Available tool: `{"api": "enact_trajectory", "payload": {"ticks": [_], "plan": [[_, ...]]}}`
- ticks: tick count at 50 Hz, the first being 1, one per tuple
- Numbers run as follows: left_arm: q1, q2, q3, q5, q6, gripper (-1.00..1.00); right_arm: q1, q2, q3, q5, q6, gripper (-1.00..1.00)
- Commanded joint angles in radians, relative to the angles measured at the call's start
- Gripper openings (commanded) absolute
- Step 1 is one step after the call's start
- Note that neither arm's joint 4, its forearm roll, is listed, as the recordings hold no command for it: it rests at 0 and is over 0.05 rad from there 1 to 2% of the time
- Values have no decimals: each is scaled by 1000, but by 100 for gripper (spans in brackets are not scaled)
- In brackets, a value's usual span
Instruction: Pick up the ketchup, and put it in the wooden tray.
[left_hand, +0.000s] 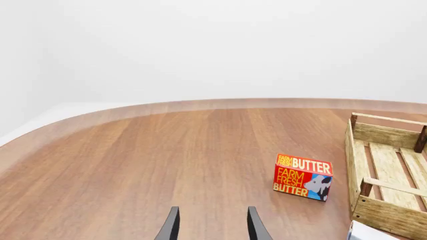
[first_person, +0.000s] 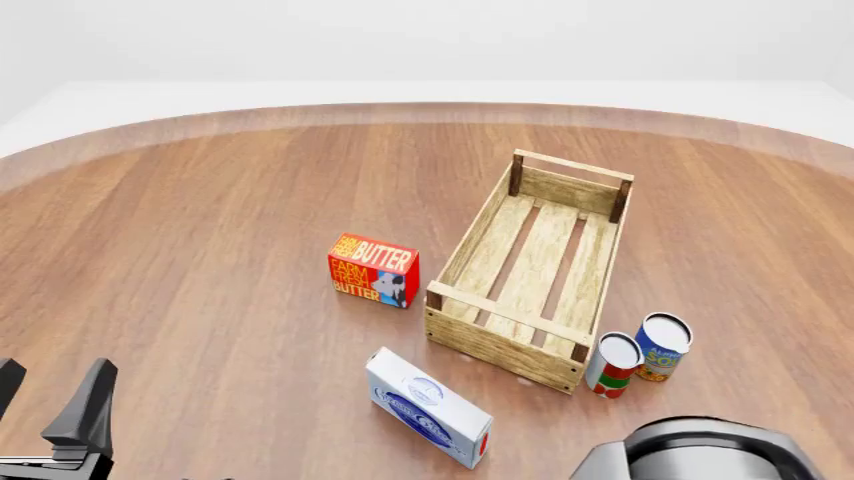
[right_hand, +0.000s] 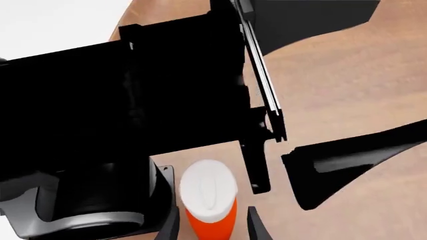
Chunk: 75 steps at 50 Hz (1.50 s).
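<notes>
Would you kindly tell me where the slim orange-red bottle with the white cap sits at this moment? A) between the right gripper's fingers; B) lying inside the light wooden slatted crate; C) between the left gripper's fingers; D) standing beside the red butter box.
A: the right wrist view shows the slim orange-red bottle with the white cap between the right gripper fingers, while the light wooden slatted crate holds nothing.

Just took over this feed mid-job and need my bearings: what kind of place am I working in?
Probably a simulated tabletop workspace, not a real room: a bare brown wood-grain table against blank white, holding a light slatted wooden crate, a red butter box and two small cans.
</notes>
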Motion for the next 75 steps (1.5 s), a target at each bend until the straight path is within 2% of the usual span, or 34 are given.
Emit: {"api": "enact_trajectory", "payload": {"ticks": [1, 12, 13, 28, 42, 58, 75], "plan": [[0, 0, 0, 0, 0, 100, -6, 50, -47, 17, 3, 100], [0, 0, 0, 0, 0, 100, -2, 72, -70, 33, 0, 100], [0, 0, 0, 0, 0, 100, 0, 66, -65, 31, 0, -100], [0, 0, 0, 0, 0, 100, 11, -28, 34, -5, -12, -100], [0, 0, 0, 0, 0, 100, 21, -87, 143, -54, 18, -100], [0, 0, 0, 0, 0, 100, -57, -179, 265, -101, 31, -100], [0, 0, 0, 0, 0, 100, -155, -295, 340, -71, 27, -100]]}}
